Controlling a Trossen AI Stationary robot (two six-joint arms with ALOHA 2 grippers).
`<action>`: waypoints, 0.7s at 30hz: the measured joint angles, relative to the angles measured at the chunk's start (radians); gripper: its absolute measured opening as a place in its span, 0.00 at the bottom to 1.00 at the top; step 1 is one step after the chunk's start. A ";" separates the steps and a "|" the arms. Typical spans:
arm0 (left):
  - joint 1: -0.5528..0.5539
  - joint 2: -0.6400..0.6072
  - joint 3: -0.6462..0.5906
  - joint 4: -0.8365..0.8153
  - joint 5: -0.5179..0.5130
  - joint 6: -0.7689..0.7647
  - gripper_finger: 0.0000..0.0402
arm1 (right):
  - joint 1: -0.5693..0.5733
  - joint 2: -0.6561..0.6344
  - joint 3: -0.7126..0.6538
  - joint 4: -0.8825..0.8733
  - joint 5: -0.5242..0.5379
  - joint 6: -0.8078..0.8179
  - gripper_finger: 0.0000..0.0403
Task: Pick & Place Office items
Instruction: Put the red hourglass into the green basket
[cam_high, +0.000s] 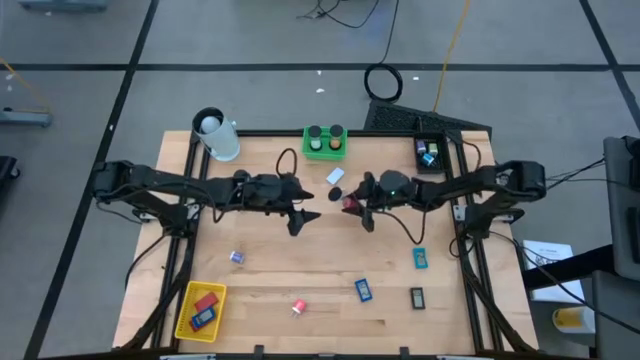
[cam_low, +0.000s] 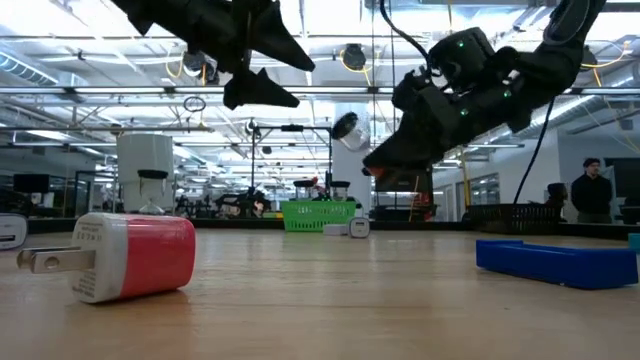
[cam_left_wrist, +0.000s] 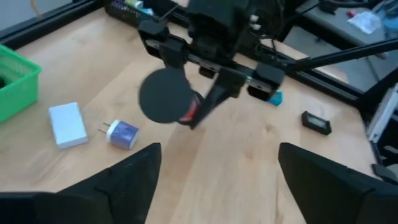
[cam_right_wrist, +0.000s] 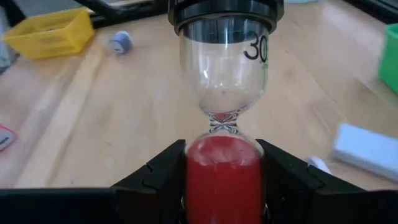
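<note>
The left claw (cam_high: 303, 218) hangs spread and empty above mid-worktop (cam_high: 300, 270). Just right of it, the right claw (cam_right_wrist: 221, 171) pinches a sand timer (cam_right_wrist: 224, 93) around its red-filled bulb, lifted clear of the wood. It looks like light, stiff, slippery glass, fragile at the thin waist, so the black end caps seem the safer hold. Judging by the high view, open board lies below both claws, with loose items nearer the front edge
</note>
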 joint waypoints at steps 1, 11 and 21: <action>-0.002 0.000 0.009 -0.019 -0.005 -0.002 0.84 | 0.003 0.016 0.000 0.038 -0.015 0.001 0.41; -0.043 0.007 0.023 -0.052 -0.029 0.021 0.85 | 0.040 0.107 0.041 0.173 -0.041 0.003 0.41; -0.070 0.034 0.023 -0.054 -0.198 0.151 0.89 | 0.083 0.125 0.068 0.172 -0.043 -0.030 0.41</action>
